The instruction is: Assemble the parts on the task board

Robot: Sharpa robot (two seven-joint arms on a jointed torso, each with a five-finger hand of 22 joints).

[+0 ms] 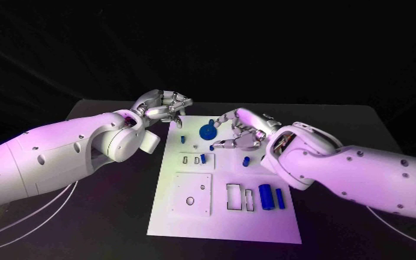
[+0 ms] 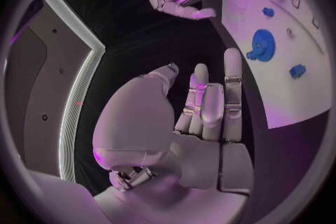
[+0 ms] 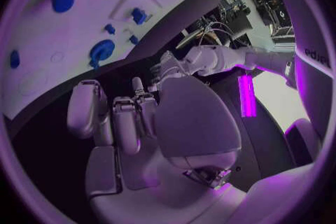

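Parts (image 1: 265, 195) lie scattered on the white task board (image 1: 195, 215) mid-desk, the blue gear (image 1: 208, 132) between both empty, hands, left (image 1: 163, 106) part open and right (image 1: 240, 130) nearly shut; approach it from above and pinch its rim squarely.

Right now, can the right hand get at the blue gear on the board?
Probably yes: the right hand hovers empty beside the blue gear, and nothing stands between them; the left hand is off the board's far-left corner.
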